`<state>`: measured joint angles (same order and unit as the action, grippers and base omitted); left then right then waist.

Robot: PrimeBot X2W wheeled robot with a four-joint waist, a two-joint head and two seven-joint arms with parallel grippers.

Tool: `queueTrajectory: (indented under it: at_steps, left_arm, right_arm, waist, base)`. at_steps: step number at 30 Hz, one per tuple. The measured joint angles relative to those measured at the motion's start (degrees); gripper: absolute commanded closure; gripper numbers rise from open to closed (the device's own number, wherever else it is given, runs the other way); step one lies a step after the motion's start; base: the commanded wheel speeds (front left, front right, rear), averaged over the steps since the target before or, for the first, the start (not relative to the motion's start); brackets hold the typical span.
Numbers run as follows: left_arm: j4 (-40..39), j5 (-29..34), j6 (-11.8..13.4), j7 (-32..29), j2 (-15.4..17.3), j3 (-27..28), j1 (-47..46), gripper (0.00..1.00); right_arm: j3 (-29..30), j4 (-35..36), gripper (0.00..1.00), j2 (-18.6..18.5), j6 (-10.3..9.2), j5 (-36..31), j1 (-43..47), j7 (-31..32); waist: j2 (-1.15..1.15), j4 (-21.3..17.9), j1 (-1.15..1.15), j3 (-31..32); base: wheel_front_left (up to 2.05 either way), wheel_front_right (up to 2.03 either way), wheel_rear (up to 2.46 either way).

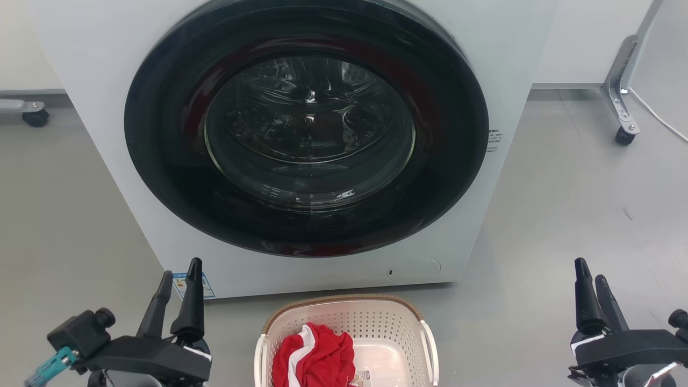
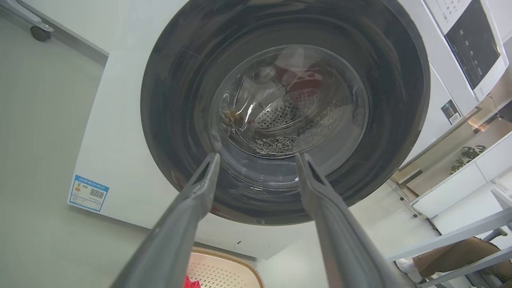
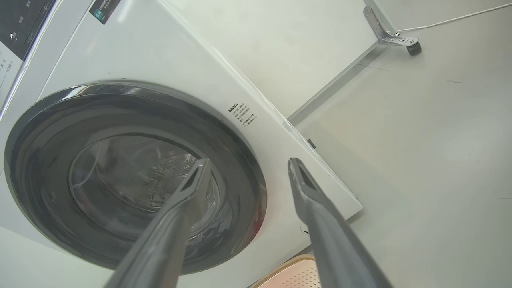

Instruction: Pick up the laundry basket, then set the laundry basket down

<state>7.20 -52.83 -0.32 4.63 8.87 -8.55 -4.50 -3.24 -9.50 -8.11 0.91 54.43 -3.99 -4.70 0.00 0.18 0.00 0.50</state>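
Laundry basket (image 1: 376,325) sits on the grey floor (image 1: 564,215) just in front of the white washing machine (image 1: 80,80), at the bottom middle of the head view, with a red and white cloth (image 1: 314,355) bunched in its left half. Both arms are held low and wide, one on each side of the basket, fingers pointing forward at the machine. The left claw (image 1: 180,269) is spread with nothing between its fingers, well apart from the basket's left side. The right claw (image 1: 590,270) is likewise spread and empty, well out from the right side. In each wrist view the basket's brown rim shows at the bottom edge, beneath the fingers.
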Motion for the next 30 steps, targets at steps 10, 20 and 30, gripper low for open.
queueTrajectory:
  at_steps: [10, 20, 30]
  left_arm:
    - [-2.0, 8.7, 1.8, 2.1, 1.0, -2.5, 0.0, 0.00]
    - [-2.6, 15.9, 3.4, 4.1, 1.2, -4.1, 0.3, 0.00]
    - [-3.4, 22.5, 4.9, 5.1, 1.1, -4.9, 1.4, 0.00]
  right_arm:
    - [-3.2, 1.7, 0.00, -1.7, -1.64, -10.5, 0.1, -2.0]
    - [-5.4, 2.7, 0.00, -2.5, -3.46, -19.3, 0.9, -4.0]
    - [-6.7, 3.8, 0.00, -3.2, -4.85, -26.7, 1.3, -6.0]
  waist:
    - [0.00, 0.1, 0.00, 0.1]
    - [0.00, 0.1, 0.00, 0.1]
    - [0.00, 0.2, 0.00, 0.2]
  base:
    - [0.00, 0.00, 0.00]
    - [0.00, 0.00, 0.00]
    - [0.00, 0.00, 0.00]
